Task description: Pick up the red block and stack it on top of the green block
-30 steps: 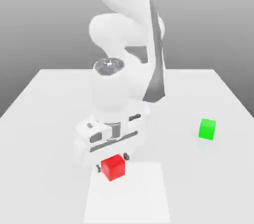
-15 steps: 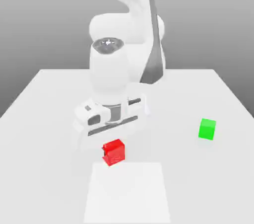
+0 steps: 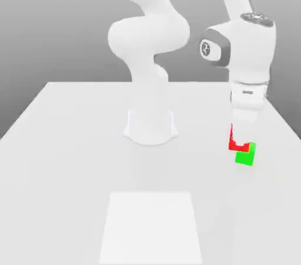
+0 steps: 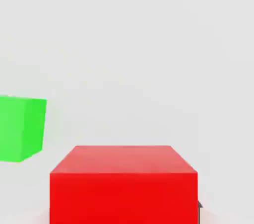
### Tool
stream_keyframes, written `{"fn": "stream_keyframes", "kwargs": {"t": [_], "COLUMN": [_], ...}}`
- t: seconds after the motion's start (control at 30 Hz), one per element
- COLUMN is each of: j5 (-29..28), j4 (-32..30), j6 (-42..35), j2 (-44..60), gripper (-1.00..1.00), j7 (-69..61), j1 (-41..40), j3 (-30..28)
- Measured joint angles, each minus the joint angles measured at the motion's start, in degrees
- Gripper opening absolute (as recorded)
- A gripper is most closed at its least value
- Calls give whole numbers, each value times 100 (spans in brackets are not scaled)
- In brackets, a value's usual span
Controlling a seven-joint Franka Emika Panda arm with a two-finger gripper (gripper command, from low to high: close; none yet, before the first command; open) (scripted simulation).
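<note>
- Exterior view: the white arm reaches over to the exterior view's right, its gripper (image 3: 238, 140) pointing down, closed on the red block (image 3: 237, 142). The red block hangs in the air just above the green block (image 3: 246, 156) and partly overlaps it; whether they touch I cannot tell. The green block sits on the white table (image 3: 70, 158).
- Hand view: the red block (image 4: 123, 183) looms close, with the green block (image 4: 21, 127) higher in the frame, off to one side.
- Count: one red block, one green block, one gripper.
</note>
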Motion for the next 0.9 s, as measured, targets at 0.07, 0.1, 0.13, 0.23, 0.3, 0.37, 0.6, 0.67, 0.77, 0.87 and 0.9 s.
{"fn": "stream_keyframes", "kwargs": {"t": [0.07, 0.1, 0.13, 0.23, 0.3, 0.37, 0.6, 0.67, 0.77, 0.87, 0.9], "j5": [117, 106, 60, -212, -509, -995, -1247, -941, -474, -172, -95], "j4": [-49, -56, -56, -44, -38, -34, -33, -35, -43, -61, -69], "j6": [-70, 11, 145, 675, 1067, 1466, 1645, 1441, 903, 332, 148], "j2": [-117, -43, 92, 635, 1042, 1464, 1652, 1431, 868, 277, 85], "gripper": [-100, -100, -100, -100, -100, -100, 100, 100, 100, 100, 100], "j7": [33, 67, 111, 307, 509, 838, 1007, 800, 484, 282, 229], "j1": [445, 513, 512, 361, 214, 80, 67, 189, 460, 689, 762], "j3": [280, 372, 441, 589, 661, 630, 608, 572, 425, 280, 230]}}
